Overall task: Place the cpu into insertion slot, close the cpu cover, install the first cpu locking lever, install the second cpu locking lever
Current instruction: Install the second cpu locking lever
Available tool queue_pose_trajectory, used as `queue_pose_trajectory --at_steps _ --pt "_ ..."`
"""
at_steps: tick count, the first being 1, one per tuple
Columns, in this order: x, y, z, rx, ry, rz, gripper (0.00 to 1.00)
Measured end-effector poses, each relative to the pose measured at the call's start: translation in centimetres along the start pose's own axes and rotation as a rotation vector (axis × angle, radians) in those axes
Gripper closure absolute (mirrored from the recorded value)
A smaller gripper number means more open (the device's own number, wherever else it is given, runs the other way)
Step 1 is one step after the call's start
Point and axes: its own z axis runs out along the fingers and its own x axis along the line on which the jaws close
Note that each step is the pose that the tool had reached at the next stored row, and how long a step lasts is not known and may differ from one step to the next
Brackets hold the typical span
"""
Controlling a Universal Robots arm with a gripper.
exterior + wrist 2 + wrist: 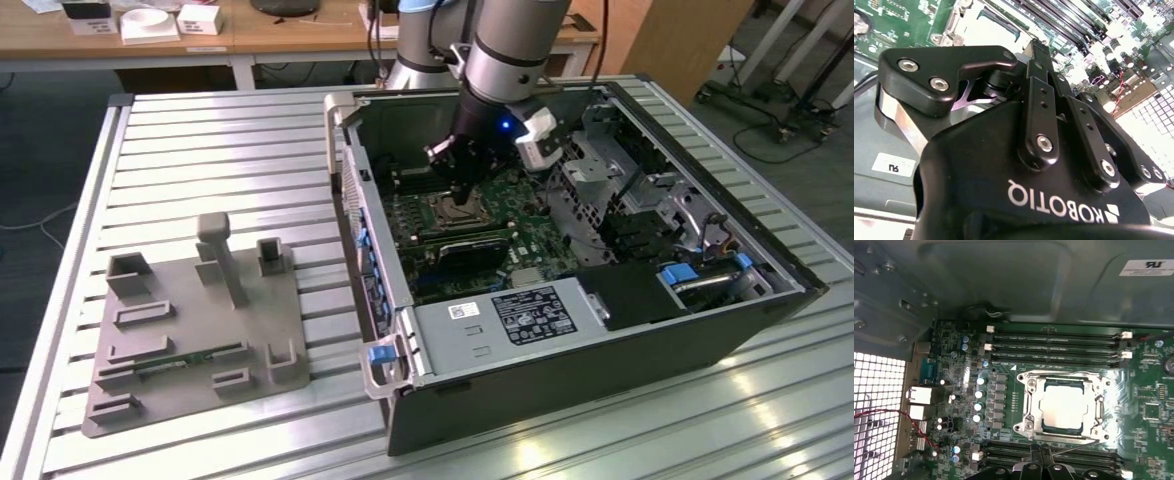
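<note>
Silvery metal frames the slot on the green board inside the open case, which lies on the slatted bench. The cpu sits flat in the slot, its pale top showing through the window of the cover, which lies closed over it. A thin lever runs along the socket edge nearest the tool, slightly angled and touching or just beside the fingertips. The tool is narrow: in the first wrist view its fingertips stand together at that edge of the slot, beside the black memory slots; they do not pinch the lever. In the second wrist view the fingers meet in a closed line above the board. In the exterior view the arm reaches down into the case and the tool is just above the slot. A grey fixture plate lies on the bench toward the exterior view's left, well apart from the case.
</note>
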Motion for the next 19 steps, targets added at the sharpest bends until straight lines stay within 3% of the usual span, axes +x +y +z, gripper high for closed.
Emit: queue_pose_trajectory --at_steps 9,19 --pt "0.13 -0.25 1.18 -0.0004 0.015 0.001 0.9" --pt "0.79 -0.51 2.72 -0.0006 0.0203 0.0 0.9"
